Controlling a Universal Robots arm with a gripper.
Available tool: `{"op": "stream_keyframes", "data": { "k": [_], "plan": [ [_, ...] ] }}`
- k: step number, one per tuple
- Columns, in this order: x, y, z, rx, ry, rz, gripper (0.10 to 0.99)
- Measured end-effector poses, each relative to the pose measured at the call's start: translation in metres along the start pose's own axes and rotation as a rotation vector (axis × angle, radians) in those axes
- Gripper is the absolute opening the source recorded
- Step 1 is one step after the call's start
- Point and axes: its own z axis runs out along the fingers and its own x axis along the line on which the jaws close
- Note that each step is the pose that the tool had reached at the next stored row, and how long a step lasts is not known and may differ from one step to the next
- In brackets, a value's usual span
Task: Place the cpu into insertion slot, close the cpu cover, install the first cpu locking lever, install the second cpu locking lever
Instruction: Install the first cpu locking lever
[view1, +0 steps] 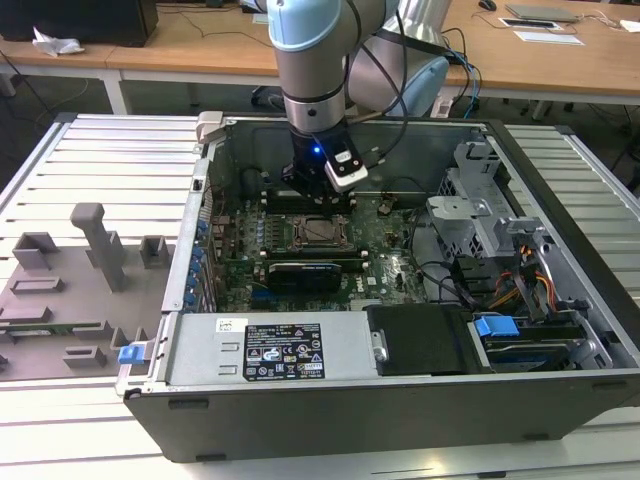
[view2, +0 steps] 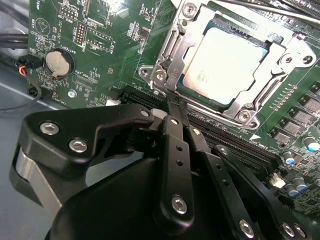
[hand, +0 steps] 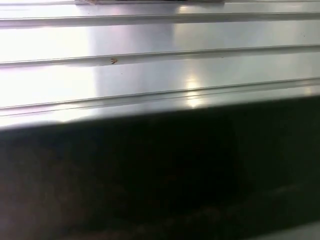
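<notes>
The open computer case (view1: 330, 400) is laid on its side on a ribbed metal table (view1: 110, 160), so that the green motherboard (view1: 390, 275) faces upward and can be reached from above by the arm (view1: 315, 60). The board is hemmed in by the case walls, by a drive cage (view1: 470, 215) on the exterior view's right and by a silver-grey power supply (view1: 425, 340) toward the camera, so open room is left mainly straight above. The insertion slot (view2: 165, 65) is seen in the second wrist view with the cpu (view2: 222, 65) already seated flat inside it, and the cpu cover (view2: 280, 62) is lowered around the chip, its window framing the pale metal face. The gripper (view2: 172, 102) is held low at the socket's far edge in the exterior view, its fingers (view2: 175, 135) drawn close together with nothing between them, the tips touching or just beside the rim. Whether a locking lever is under the tips cannot be told. A coin cell (view2: 56, 62) sits well apart.
</notes>
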Motion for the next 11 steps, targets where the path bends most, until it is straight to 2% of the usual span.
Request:
{"op": "stream_keyframes", "data": {
  "k": [7, 10, 11],
  "plan": [
    [-0.0001, -0.0014, 0.0001, 0.0, 0.0, 0.001, 0.106],
    [-0.0007, -0.0011, -0.0028, 0.001, -0.0003, 0.001, 0.106],
    [-0.001, -0.0009, -0.0051, 0.005, -0.0007, 0.0, 0.106]
  ]
}}
